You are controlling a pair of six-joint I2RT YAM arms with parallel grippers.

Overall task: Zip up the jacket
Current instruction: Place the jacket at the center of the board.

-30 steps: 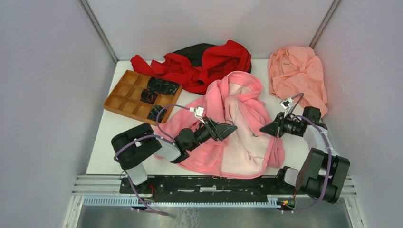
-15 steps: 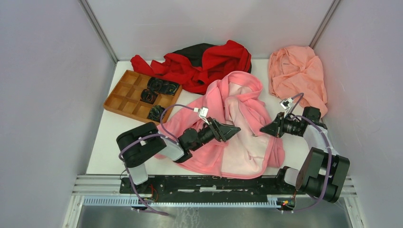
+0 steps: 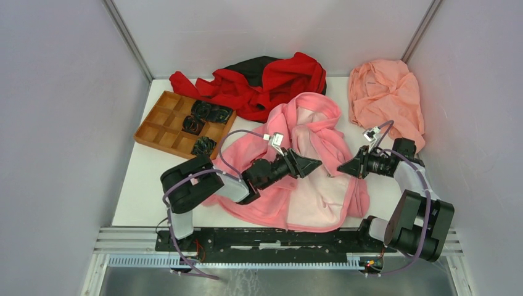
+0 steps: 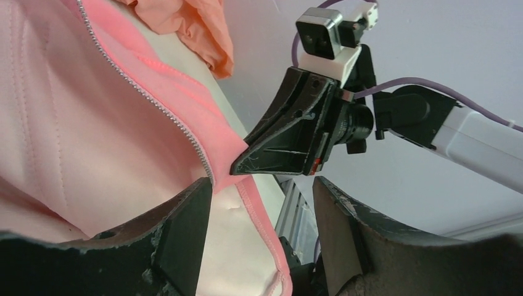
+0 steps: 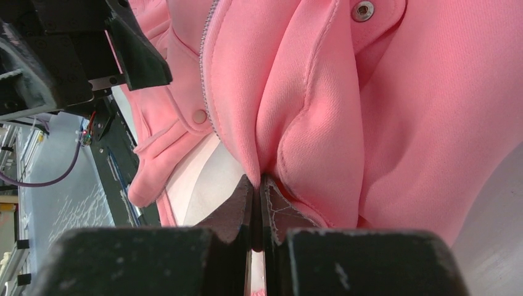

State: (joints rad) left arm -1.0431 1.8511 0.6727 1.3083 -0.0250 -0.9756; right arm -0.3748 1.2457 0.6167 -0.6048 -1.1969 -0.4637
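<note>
The bright pink fleece jacket (image 3: 271,206) is being pinched by the right gripper (image 3: 341,168); the left gripper (image 3: 317,164) is partly open and closing.

Left arm (image 3: 185,188): bulky glossy-black joint housings, with one white link between them.
Right arm (image 3: 419,222): the same black housings, with a white forearm link.
Cables (image 4: 432,88): a lilac cord along each arm, ending in a small white plug by the wrist.
Left gripper (image 3: 319,163): a black wedge tapering to a point.
Left fingers (image 4: 185,228): matte black, edges scuffed pale grey.
Right gripper (image 4: 237,166): a black triangular shell with angular facets, small holes and a red fleck low on its side.
Right wrist camera (image 4: 321,40): a white-and-grey box with a dark lens face.
Right fingers (image 5: 237,213): dark, rough pads with whitish scratches.
</note>
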